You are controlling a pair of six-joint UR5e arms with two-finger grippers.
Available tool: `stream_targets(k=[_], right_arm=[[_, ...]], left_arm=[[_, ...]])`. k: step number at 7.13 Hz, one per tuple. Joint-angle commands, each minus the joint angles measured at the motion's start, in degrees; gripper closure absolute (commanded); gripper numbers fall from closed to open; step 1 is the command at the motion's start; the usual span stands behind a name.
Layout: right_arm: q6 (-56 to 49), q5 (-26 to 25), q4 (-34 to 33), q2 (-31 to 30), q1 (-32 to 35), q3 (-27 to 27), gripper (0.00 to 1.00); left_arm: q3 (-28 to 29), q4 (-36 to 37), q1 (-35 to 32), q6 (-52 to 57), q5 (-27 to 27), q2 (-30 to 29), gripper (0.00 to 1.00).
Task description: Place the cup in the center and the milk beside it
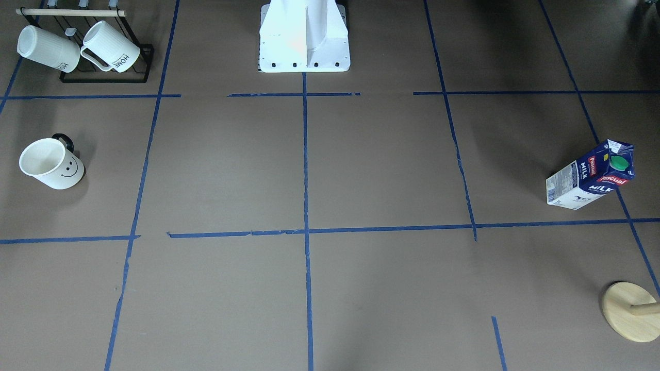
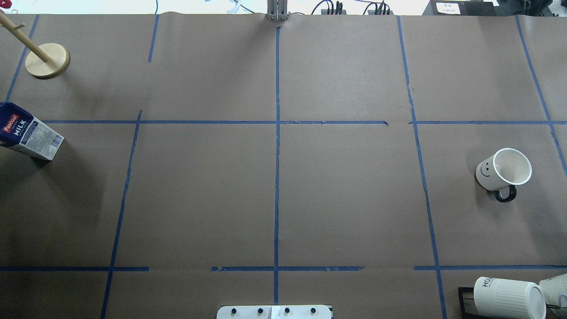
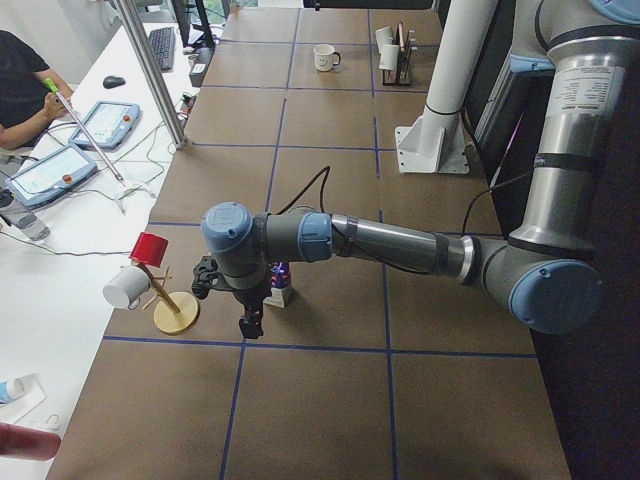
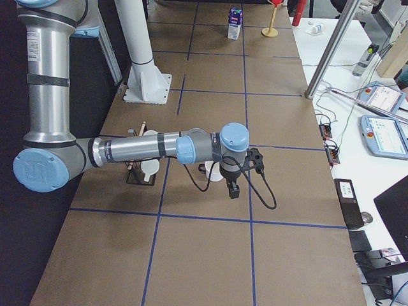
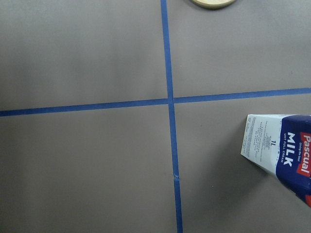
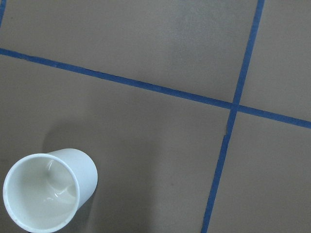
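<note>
The cup, a smooth white mug with a smiley face and a black handle, stands upright on the robot's right side and shows from above in the right wrist view. The milk, a blue and white carton with a green cap, stands upright on the robot's left side. The center is a bare tape crossing. My left gripper hangs near the milk. My right gripper hangs near the cup. I cannot tell whether either is open or shut.
A black rack with ribbed "HOME" mugs stands at the robot's near right corner. A wooden mug tree stands at the far left corner. The white robot base is at the near edge.
</note>
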Motion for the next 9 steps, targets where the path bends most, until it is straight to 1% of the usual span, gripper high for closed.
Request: stream_targets(k=[1, 2, 3, 4, 5, 6, 7, 8, 9], right_arm=[[0.3, 0.1, 0.0, 0.0, -1.6, 0.0, 0.00], [3.3, -0.1, 0.0, 0.0, -2.3, 0.0, 0.00], [11.2, -0.2, 1.0, 0.0, -4.0, 0.4, 0.00], [18.3, -0.2, 7.2, -1.0, -6.7, 0.1, 0.01], [30.0, -0.8, 15.0, -1.7, -12.3, 0.0, 0.01], [39.1, -3.1, 23.0, -2.2, -17.4, -1.5, 0.01], [43.6, -5.8, 30.7, -2.2, -21.3, -5.5, 0.01], [44.1, -6.0, 35.4, -2.2, -21.7, -8.0, 0.01], [44.2, -5.9, 36.0, -2.4, -21.8, -8.6, 0.04]], left_arm=[[0.0, -1.9, 0.0, -0.4, 0.0, 0.2, 0.00], [0.0, -1.9, -0.1, -0.3, 0.0, 0.2, 0.00], [0.0, -1.9, -0.1, -0.3, 0.0, 0.2, 0.00], [-0.1, -1.9, -0.1, -0.3, -0.1, 0.3, 0.00], [-0.2, -1.9, -0.1, -0.3, -0.1, 0.2, 0.00], [-0.3, -2.1, -0.1, -0.3, 0.0, 0.2, 0.00], [-0.3, -2.1, -0.1, -0.4, 0.0, 0.2, 0.00], [-0.9, -2.1, -0.1, -0.4, 0.0, 0.2, 0.00], [-1.8, -2.0, -0.1, -0.5, 0.0, 0.3, 0.00]])
